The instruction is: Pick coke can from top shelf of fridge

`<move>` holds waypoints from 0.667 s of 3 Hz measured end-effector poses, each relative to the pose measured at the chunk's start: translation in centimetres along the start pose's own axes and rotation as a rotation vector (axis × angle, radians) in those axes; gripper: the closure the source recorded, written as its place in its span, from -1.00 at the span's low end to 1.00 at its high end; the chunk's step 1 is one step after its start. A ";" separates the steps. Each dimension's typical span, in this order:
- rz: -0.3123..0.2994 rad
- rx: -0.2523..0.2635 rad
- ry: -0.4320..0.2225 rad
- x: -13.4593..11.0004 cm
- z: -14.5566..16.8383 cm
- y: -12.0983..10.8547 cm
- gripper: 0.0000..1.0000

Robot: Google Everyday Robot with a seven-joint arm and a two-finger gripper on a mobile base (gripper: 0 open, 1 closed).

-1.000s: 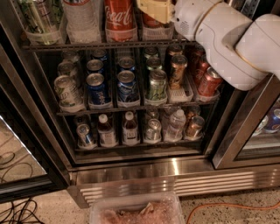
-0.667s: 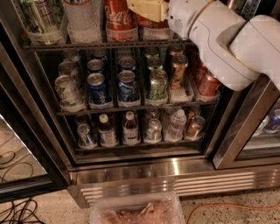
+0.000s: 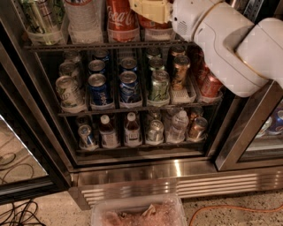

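Observation:
The fridge [image 3: 177, 170] stands open with its racks of drinks in view. The coke can [image 3: 120, 18], red with white script, stands on the top shelf [image 3: 88, 45] near the middle, cut off by the top edge of the view. My gripper [image 3: 149, 9], cream-coloured on a white arm [image 3: 225, 44], is at top-shelf height just right of the coke can, close to or touching it. Behind the gripper is another red can [image 3: 154, 23], mostly hidden.
A water bottle [image 3: 83, 20] and a clear cup [image 3: 42, 22] stand left of the coke can. Blue cans [image 3: 99, 90], green cans [image 3: 158, 86] and copper cans [image 3: 180, 73] fill the middle rack, with bottles below. A plastic tub [image 3: 137, 214] and cables [image 3: 230, 207] lie on the floor.
My arm and gripper have moved left along the top shelf, closer to the coke can. The drinks have not moved.

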State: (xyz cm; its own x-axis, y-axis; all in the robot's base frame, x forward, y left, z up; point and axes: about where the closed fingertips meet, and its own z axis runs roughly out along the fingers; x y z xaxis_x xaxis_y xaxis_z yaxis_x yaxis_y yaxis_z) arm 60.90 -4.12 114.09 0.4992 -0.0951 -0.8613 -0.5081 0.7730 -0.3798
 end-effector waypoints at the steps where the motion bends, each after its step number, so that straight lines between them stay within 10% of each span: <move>1: 0.000 0.020 0.027 -0.8 -2.0 0.6 1.00; 2: 0.020 0.054 0.058 -0.8 -4.2 0.9 1.00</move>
State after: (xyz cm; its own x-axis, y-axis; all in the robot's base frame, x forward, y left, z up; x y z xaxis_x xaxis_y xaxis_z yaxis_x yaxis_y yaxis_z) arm 57.08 -5.96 113.02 0.4468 -0.1143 -0.8873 -0.4784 0.8076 -0.3449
